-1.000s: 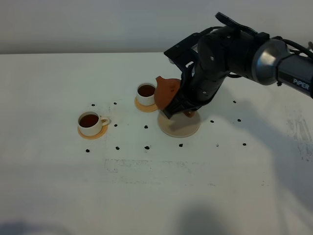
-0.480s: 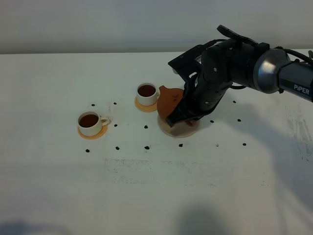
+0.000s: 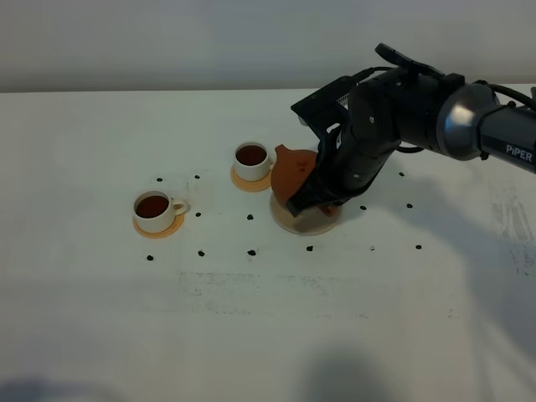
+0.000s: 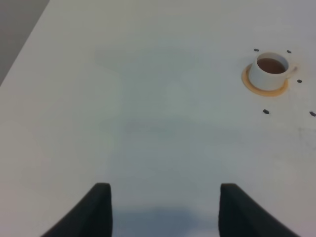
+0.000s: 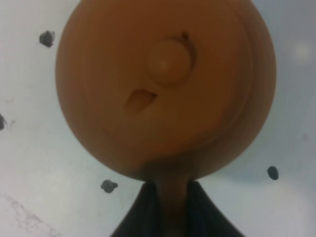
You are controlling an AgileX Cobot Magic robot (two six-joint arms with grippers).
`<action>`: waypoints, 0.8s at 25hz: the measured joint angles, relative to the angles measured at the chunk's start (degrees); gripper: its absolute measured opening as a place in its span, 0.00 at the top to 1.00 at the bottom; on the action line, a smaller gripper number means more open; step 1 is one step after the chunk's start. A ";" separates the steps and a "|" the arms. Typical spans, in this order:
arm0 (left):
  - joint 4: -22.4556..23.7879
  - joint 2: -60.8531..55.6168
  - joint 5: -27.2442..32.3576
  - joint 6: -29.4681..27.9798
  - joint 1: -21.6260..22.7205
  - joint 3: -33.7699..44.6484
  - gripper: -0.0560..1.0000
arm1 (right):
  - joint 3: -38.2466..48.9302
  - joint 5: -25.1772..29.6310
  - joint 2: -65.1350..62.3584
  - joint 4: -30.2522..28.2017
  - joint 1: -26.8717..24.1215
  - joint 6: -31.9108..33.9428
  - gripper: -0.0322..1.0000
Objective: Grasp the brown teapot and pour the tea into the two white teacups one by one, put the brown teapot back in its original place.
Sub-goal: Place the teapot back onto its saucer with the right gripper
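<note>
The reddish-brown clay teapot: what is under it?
A flat pale beige disc lies under the teapot; only its front rim shows. Whether the teapot touches it is hidden by the right gripper.

On the white bench, my right end effector is gripping the brown teapot over the beige disc. Two white teacups, one just beside the teapot and another farther left, are sitting filled on orange coasters.
</note>
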 joint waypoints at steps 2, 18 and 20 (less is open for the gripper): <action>0.00 0.00 0.00 0.00 0.00 0.00 0.48 | 1.33 -0.91 0.00 0.50 -0.03 0.00 0.88; 0.00 0.00 0.00 0.00 0.00 0.00 0.48 | 4.01 -5.74 0.05 0.92 -0.07 0.00 0.88; 0.00 0.00 0.00 0.00 0.00 0.00 0.48 | 4.01 -6.34 0.35 0.92 -0.07 0.00 0.88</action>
